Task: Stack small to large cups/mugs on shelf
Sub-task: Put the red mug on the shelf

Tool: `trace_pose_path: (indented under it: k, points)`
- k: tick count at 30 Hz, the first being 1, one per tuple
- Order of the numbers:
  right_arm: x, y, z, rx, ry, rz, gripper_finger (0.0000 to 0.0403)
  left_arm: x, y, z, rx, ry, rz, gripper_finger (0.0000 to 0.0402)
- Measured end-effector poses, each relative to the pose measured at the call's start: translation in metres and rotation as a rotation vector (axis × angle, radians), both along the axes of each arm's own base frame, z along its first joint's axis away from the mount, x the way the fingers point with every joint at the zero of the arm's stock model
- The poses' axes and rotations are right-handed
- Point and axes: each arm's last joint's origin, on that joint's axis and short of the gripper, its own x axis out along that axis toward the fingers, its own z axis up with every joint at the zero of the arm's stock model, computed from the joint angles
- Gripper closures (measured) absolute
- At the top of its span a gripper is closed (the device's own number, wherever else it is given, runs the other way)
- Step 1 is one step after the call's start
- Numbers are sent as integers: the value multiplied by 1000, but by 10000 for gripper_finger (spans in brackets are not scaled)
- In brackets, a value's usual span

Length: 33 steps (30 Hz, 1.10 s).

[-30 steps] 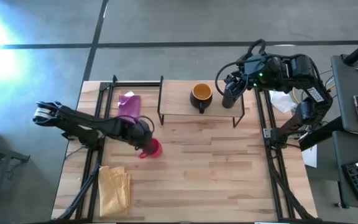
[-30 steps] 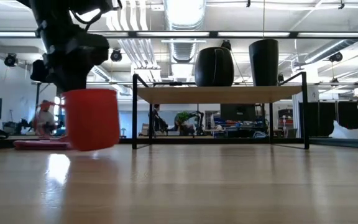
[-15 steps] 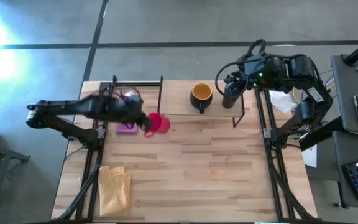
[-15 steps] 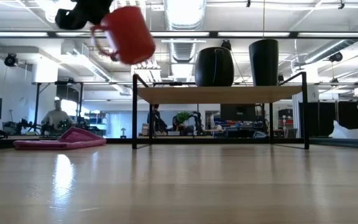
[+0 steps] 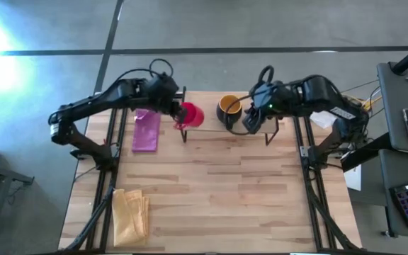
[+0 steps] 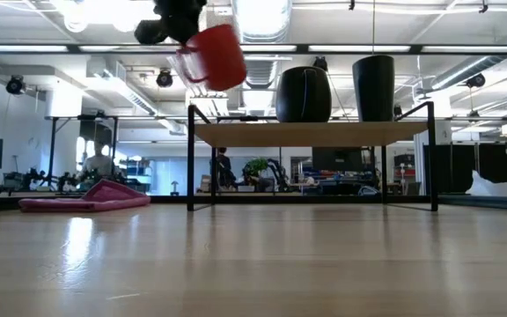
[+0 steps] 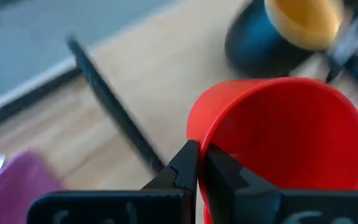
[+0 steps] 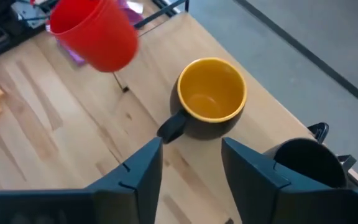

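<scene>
My left gripper (image 5: 178,110) is shut on the small red mug (image 5: 192,115), which hangs high in the air over the shelf's left end (image 6: 202,132). The shelf (image 5: 207,127) is a light-wood board on black legs. On it stand the dark mug with the yellow inside (image 5: 229,108) and, to its right, the tall black cup (image 6: 373,88), both on their bases. My right gripper (image 8: 192,144) is open above the shelf, near the dark mug (image 8: 211,96), with the black cup (image 8: 306,163) beside it. My left gripper (image 7: 202,165) pinches the red mug's rim (image 7: 199,138), with one finger inside the mug and one outside. The mug (image 6: 211,55) is lifted clear, tilted, above the level of the shelf board.
A pink cloth (image 5: 146,131) lies on the table left of the shelf. A folded yellow cloth (image 5: 129,216) lies near the table's near left corner. Black frame rails run along both sides of the table. The wooden tabletop (image 5: 239,191) stretches out in front of the shelf.
My left gripper has carried the red mug from just above the table up, then toward the far edge and right, to the shelf's left end; the mug has tipped from upright to tilted. My right arm has swung a little left and nearer, over the shelf beside the dark mug.
</scene>
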Motion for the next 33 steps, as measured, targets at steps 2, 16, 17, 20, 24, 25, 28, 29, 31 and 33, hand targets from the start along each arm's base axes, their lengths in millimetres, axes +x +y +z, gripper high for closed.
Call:
trace_pose_path:
  k: [2, 16, 17, 20, 24, 25, 28, 29, 31, 33]
  points:
    - [0, 4, -2, 3, 4, 5, 253, -4, -7, -4, -27, 97, -36, 401]
    - [-20, 11, 10, -68, -76, -76, 291, -41, -94, -45, -248, 193, 66, 402]
    - [-19, 11, 10, -72, -71, -72, 292, -41, -97, -54, -262, 220, 79, 402]
    - [-17, 11, 7, -74, -58, -68, 291, -40, -105, -81, -284, 265, 110, 402]
    - [-14, 15, 3, -18, -58, -61, 294, -31, -111, -114, -316, 257, 116, 402]
    - [-13, 17, 2, 1, -59, -59, 294, -28, -111, -120, -317, 248, 114, 402]
    - [-11, 28, -4, 34, -53, -46, 293, -24, -112, -140, -314, 248, 87, 402]
    - [-10, 32, -6, 42, -49, -45, 294, -25, -112, -147, -313, 262, 83, 402]
    - [-8, 40, -12, 62, -41, -47, 295, -27, -113, -158, -315, 289, 82, 402]
    - [-7, 49, -19, 86, -33, -55, 299, -30, -114, -166, -310, 317, 81, 402]
